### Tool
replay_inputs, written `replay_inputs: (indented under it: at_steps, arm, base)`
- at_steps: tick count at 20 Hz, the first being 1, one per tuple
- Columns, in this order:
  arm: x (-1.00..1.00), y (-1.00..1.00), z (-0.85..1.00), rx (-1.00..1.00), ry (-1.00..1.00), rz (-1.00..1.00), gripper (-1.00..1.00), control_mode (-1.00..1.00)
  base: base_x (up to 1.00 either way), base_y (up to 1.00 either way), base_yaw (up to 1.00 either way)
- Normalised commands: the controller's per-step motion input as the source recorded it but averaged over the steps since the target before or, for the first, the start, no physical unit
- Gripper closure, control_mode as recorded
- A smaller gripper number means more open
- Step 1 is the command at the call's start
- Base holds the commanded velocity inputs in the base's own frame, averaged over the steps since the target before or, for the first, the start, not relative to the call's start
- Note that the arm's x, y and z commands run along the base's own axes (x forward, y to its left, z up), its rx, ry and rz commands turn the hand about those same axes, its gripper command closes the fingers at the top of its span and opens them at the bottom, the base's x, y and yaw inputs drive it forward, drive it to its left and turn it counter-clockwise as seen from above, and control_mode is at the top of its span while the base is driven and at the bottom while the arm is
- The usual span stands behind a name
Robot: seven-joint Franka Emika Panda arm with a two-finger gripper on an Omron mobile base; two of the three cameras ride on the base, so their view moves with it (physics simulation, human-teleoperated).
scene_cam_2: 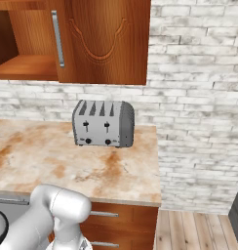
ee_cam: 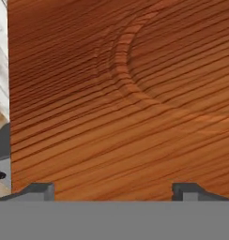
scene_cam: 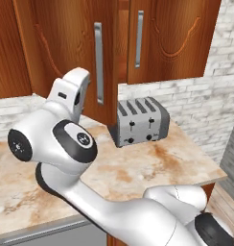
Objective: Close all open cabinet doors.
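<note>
While the gripper (ee_cam: 113, 190) faces the wood with jaws spread wide, grasping nothing, an open cabinet door (scene_cam: 76, 53) above the toaster (scene_cam: 140, 121) hangs swung out; its neighbour (scene_cam: 174, 36) seems shut, so closing remains undone

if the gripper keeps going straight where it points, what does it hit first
The open cabinet door: its carved wood face lies right ahead of the open gripper, apparently close, though depth is hard to judge.
</note>
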Motion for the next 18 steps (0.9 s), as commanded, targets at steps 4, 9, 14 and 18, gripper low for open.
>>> replay_inputs:
  at_steps: [4,9,14,18]
  arm:
    - [0.32,-0.56,0.00,0.00,0.00,0.00,-1.00,-1.00]
    - [0.73,-0.38,0.00,0.00,-0.02,0.00,-1.00,-1.00]
    - [0.88,-0.30,0.00,0.02,-0.01,0.01,-1.00,-1.00]
    - [0.92,-0.22,0.00,0.03,-0.01,0.03,-1.00,-1.00]
  base:
    - [0.00,0.00,0.00]
    - [0.00,0.00,0.00]
    - [0.00,0.00,0.00]
    - [0.00,0.00,0.00]
